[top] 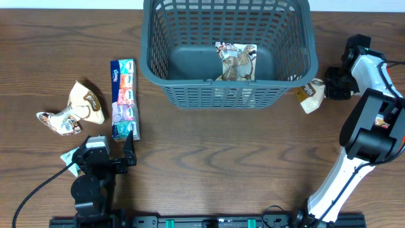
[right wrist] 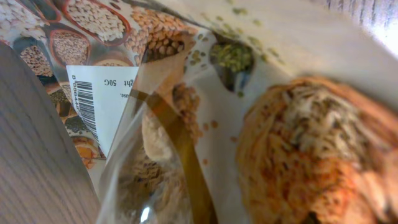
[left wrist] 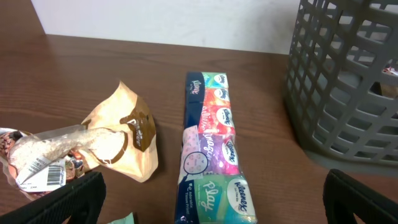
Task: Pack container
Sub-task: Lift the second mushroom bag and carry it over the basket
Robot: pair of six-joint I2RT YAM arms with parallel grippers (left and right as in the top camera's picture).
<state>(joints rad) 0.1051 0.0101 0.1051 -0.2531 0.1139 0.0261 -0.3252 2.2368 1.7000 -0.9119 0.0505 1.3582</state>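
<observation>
Where right end effector [top: 326, 88] meets snack packet [top: 311, 96], container [top: 228, 95] stands adjacent.

Container [top: 228, 95]: far rim cut off by the overhead top edge; the left wrist view shows only one corner.
Packet right of container [right wrist: 261, 124]: fills the right wrist view, blurred, edges cropped.
Right fingers [top: 331, 83]: closed on the right edge of that packet.
Left fingers [left wrist: 68, 199]: only dark tips at the frame bottom.
</observation>
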